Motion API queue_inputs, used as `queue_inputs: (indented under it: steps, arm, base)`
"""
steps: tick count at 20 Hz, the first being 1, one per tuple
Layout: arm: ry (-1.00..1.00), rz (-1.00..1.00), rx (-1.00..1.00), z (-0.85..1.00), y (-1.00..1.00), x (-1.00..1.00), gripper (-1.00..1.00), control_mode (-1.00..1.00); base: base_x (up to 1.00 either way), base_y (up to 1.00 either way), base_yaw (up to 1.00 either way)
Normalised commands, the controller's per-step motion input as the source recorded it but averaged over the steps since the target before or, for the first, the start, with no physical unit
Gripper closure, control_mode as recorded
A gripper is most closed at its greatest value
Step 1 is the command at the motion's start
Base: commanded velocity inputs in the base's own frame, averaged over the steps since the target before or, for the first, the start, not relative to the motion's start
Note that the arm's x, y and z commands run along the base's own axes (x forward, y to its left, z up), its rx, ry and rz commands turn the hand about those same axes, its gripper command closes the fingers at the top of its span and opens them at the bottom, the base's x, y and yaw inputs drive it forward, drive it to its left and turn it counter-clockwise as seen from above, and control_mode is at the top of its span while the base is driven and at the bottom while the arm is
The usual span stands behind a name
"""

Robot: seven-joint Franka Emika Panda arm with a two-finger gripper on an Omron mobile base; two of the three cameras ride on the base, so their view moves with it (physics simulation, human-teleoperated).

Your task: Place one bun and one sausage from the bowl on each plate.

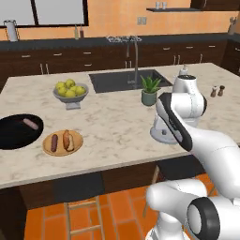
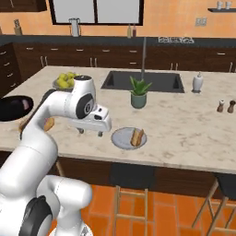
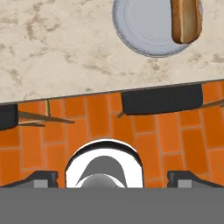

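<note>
The pale grey plate (image 2: 123, 139) carries one bun (image 2: 137, 136) and sits in front of the potted plant; the hand view has the plate (image 3: 144, 37) and its bun (image 3: 186, 19) at the top. My gripper (image 2: 90, 132) hangs open and empty over the counter's near edge, just left of that plate; its fingertips (image 3: 41, 178) stand wide apart. The tan plate (image 1: 75, 146) holds a sausage (image 1: 54, 142) and a bun (image 1: 69, 140). In the black bowl (image 1: 11, 136) at the far left lies one sausage (image 1: 31, 123).
A grey footed bowl of yellow-green fruit (image 1: 70, 91) stands behind the tan plate. The potted plant (image 1: 150, 91), the sink (image 1: 124, 79) and its tap are mid-counter. Salt and pepper shakers (image 1: 217, 90) are at the right. Wooden stools (image 2: 131, 207) stand below the counter edge.
</note>
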Motion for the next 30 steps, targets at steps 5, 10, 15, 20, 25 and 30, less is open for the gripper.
queue_inputs:
  steps: [5, 10, 15, 20, 25, 30]
  arm:
    - [0.0, 0.0, 0.0, 0.0, 0.0, 0.0, -1.0, 1.0]
    - [0.0, 0.0, 0.0, 0.0, 0.0, 0.0, -1.0, 1.0]
    - [0.0, 0.0, 0.0, 0.0, 0.0, 0.0, -1.0, 1.0]
    - [0.0, 0.0, 0.0, 0.0, 0.0, 0.0, -1.0, 1.0]
    - [0.0, 0.0, 0.0, 0.0, 0.0, 0.0, -1.0, 1.0]
    - [0.0, 0.0, 0.0, 0.0, 0.0, 0.0, -1.0, 1.0]
  base:
    - [0.03, 1.0, 0.06]
    - [0.22, 1.0, 0.08]
    - [0.4, 1.0, 0.03]
    - [0.58, 0.8, -0.1]
    - [0.53, 0.22, -0.06]
    - [0.57, -0.02, 0.04]
